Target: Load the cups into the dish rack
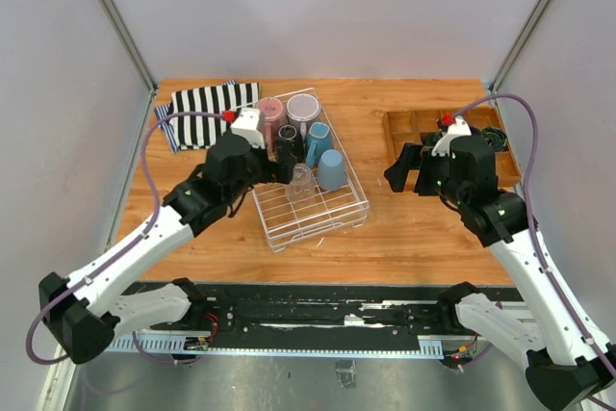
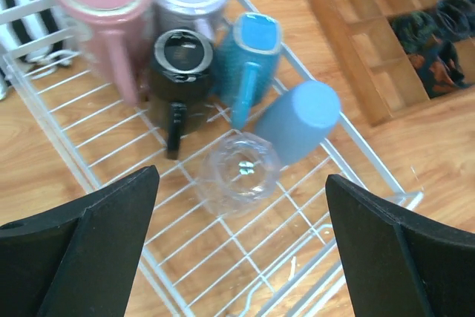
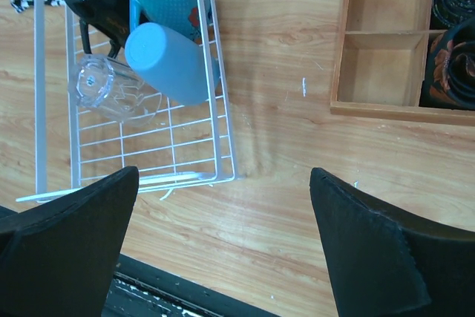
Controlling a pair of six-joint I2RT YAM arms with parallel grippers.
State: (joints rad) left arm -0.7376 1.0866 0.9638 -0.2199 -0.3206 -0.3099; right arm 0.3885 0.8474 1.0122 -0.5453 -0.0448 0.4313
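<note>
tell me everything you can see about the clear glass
The clear glass is small, transparent and faceted, with no handle. It sits in the dish rack, thick base up, apparently mouth down, close beside the light blue tumbler; contact is unclear. The open left gripper hangs above, not touching it.
</note>
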